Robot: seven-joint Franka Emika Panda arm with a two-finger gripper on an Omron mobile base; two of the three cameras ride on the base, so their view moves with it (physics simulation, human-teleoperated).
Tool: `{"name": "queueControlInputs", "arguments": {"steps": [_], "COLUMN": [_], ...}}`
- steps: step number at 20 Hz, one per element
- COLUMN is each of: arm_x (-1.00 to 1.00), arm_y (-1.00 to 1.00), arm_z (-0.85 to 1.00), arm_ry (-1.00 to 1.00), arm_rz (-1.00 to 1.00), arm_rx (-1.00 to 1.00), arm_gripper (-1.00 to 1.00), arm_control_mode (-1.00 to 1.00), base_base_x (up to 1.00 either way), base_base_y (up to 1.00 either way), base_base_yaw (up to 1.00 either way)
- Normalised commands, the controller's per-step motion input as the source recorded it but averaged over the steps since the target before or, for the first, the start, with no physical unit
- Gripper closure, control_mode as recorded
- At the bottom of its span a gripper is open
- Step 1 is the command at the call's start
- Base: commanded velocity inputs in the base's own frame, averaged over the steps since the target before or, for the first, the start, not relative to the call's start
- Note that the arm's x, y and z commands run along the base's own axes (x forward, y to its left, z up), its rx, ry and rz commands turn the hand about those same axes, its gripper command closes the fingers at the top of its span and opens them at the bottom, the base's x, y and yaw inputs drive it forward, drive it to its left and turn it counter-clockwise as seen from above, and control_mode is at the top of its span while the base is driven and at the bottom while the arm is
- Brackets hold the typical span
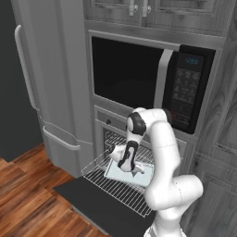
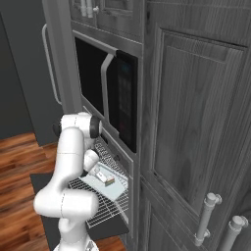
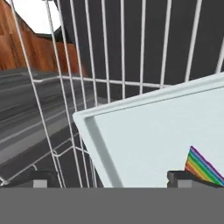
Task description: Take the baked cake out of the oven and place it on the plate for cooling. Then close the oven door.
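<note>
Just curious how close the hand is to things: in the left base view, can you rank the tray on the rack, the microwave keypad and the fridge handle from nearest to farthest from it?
1. Pale tray: directly under the hand.
2. Microwave keypad: above, to the right.
3. Fridge handle: far left, high up.

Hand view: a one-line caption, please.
Open hand over pale tray on wire rack, rainbow cake at right.

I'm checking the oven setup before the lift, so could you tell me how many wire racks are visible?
2: one wire rack pulled out over the open oven door, carrying the pale tray; another rack higher up inside the oven. More may be hidden behind the arm.
</note>
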Motion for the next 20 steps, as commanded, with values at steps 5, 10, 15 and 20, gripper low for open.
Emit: {"name": "queueControlInputs", "arguments": {"steps": [5, 10, 15, 20], "arm_x": [0.06, 0.02, 0.06, 0.32], "arm_y": [0.00, 0.00, 0.00, 0.00], "arm_z": [-0.08, -0.21, -0.06, -0.17], "arm_ry": [0.01, 0.00, -0.01, 0.00], "arm_rz": [0.13, 0.18, 0.20, 0.15], "arm_rx": [0.17, 0.18, 0.16, 0.10], "arm_gripper": [-1.00, -1.00, -1.00, -1.00], "arm_control_mode": [-1.00, -1.00, -1.00, -1.00], "base_base_x": [0.00, 0.00, 0.00, 0.00], "base_base_y": [0.00, 0.00, 0.00, 0.00], "base_base_yaw": [0.00, 0.00, 0.00, 0.00]}}
